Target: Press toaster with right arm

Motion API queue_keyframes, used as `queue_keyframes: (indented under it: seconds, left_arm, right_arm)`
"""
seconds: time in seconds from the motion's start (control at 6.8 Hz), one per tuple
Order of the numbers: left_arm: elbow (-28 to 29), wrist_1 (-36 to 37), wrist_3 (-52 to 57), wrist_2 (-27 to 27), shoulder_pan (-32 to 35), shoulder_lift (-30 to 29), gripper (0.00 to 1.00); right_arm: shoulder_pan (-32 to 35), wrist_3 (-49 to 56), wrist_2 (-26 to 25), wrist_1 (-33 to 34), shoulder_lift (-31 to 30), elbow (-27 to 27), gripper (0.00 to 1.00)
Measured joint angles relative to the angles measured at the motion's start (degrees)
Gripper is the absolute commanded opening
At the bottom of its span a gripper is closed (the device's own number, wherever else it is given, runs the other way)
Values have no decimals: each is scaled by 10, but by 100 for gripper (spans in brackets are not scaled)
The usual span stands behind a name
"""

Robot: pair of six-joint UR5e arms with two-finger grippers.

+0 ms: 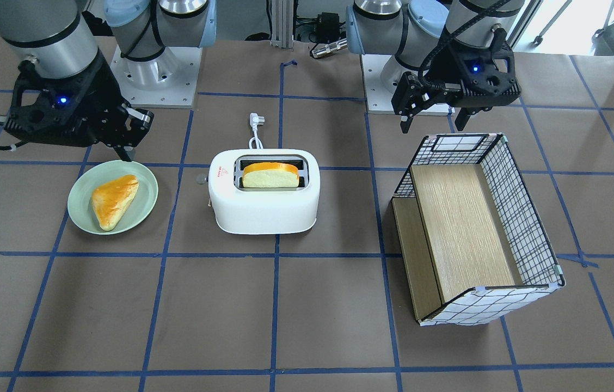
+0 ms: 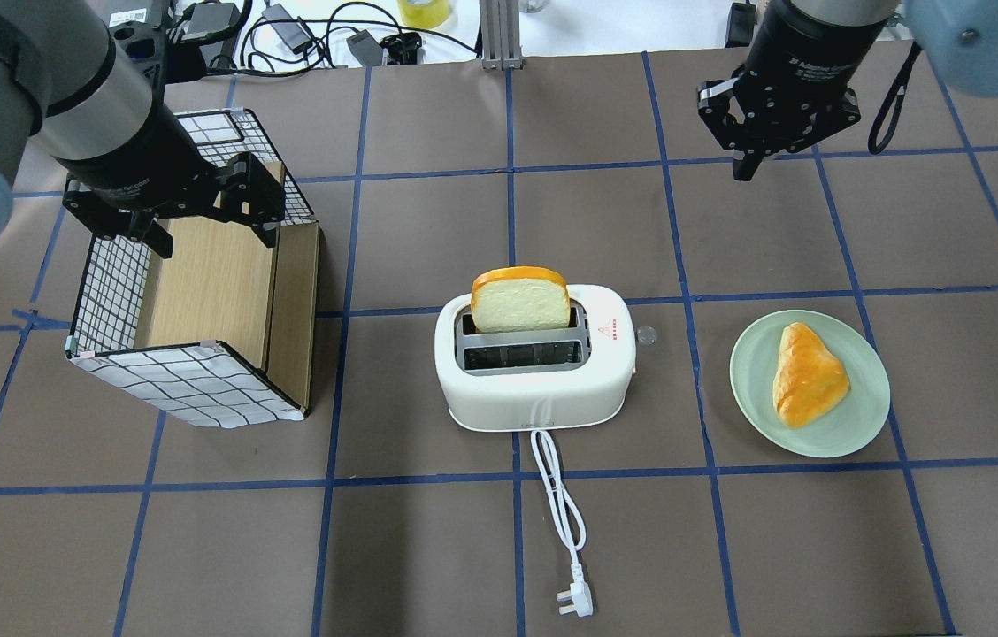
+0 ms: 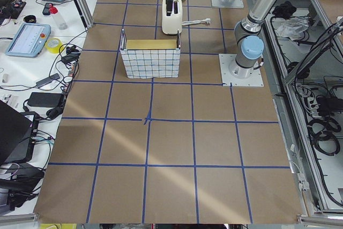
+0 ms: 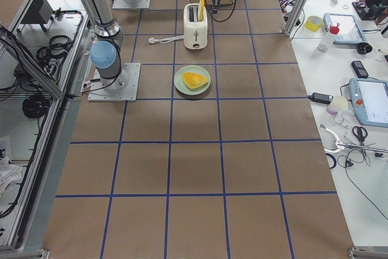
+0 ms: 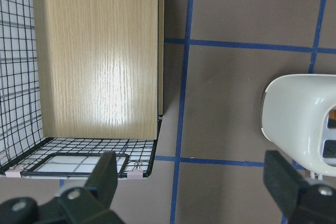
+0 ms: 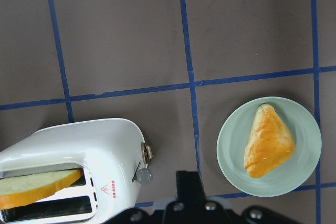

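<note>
You had front & overhead cams facing each other, both steeply down, side cams far off at the table (image 3: 171,132) ends, wrist cams close above, all sharing the toaster (image 1: 263,190).

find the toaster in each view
Front-facing: toaster at centre.
Overhead: toaster at centre.
Exterior left: toaster top, behind basket.
Exterior right: toaster top centre.
Left wrist: toaster at right edge.
Right wrist: toaster bottom left.
Shared landmark: green plate beside it, absent from left wrist view.

Both arms aloft: right pincer (image 6: 188,176) closed, left pincer (image 5: 191,161) spread wide.
</note>
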State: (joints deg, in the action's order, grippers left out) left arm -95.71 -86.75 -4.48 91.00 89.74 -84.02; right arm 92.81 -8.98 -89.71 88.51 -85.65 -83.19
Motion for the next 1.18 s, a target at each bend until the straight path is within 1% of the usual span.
queue_keyframes:
  seconds: [0.15,0.29,0.44,0.59,1.18]
  left_arm:
    - [0,0,0,0,0,0,100]
    - [0,0,0,0,0,0,100]
    - [0,0,0,0,0,0,100]
    - [0,0,0,0,0,0,100]
    - [0,0,0,1,0,0,100]
  right_arm:
    - [17,-15,-16,2,0,5,0]
    - [23,-21,-21,9,0,8,13]
    - [26,-24,-22,22,1,10,60]
    - [26,-24,-24,35,2,9,100]
    - [23,-15,-38,46,0,11,100]
